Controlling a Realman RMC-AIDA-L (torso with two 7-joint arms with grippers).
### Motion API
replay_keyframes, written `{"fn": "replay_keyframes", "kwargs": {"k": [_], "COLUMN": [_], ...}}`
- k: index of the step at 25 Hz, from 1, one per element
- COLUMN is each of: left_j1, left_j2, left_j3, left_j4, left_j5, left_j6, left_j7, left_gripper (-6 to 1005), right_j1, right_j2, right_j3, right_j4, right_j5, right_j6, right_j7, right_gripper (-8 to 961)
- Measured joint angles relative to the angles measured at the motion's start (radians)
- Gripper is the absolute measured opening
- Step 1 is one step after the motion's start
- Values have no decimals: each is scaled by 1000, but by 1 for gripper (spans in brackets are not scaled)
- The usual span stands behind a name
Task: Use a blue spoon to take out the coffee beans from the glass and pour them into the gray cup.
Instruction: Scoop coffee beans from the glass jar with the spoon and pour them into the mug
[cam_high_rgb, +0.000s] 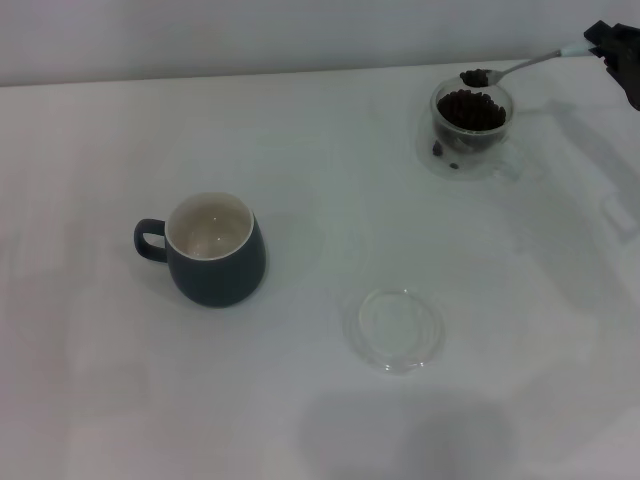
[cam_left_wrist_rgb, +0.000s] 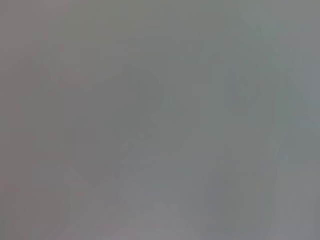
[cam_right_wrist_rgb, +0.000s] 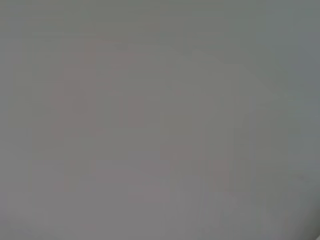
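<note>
Standing toward the left edge: gray cup (cam_high_rgb: 215, 250), upright on the white surface (cam_high_rgb: 90, 400), handle pointing left, white inside bare.
Near the front edge, middle: flat clear saucer (cam_high_rgb: 400, 329), well apart from the cup.
Far right corner: glass (cam_high_rgb: 471, 128), upright, holding coffee beans (cam_high_rgb: 472, 110).
Above the glass rim: blue spoon (cam_high_rgb: 515, 67), its bowl heaped with beans.
Right tool (cam_high_rgb: 607, 45): at the far right edge, pinching the spoon's handle end.
Left tool: out of sight.
</note>
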Motion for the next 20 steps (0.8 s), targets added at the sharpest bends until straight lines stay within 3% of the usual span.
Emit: {"fn": "replay_keyframes", "kwargs": {"k": [10, 20], "left_j1": [-1, -2], "left_j2": [0, 0], "left_j3": [0, 4], "left_j4": [-1, -3], "left_j5": [0, 2], "left_j6": [0, 0], "left_j7": [0, 3], "left_gripper": [772, 772], "right_j1": [-2, 26], "right_j2": [-8, 18], "right_j3": [-15, -181], "right_j4": [6, 39], "right_j5": [-7, 0], "right_j6": [79, 176], "right_j7": [61, 83], "right_gripper": [225, 231]}}
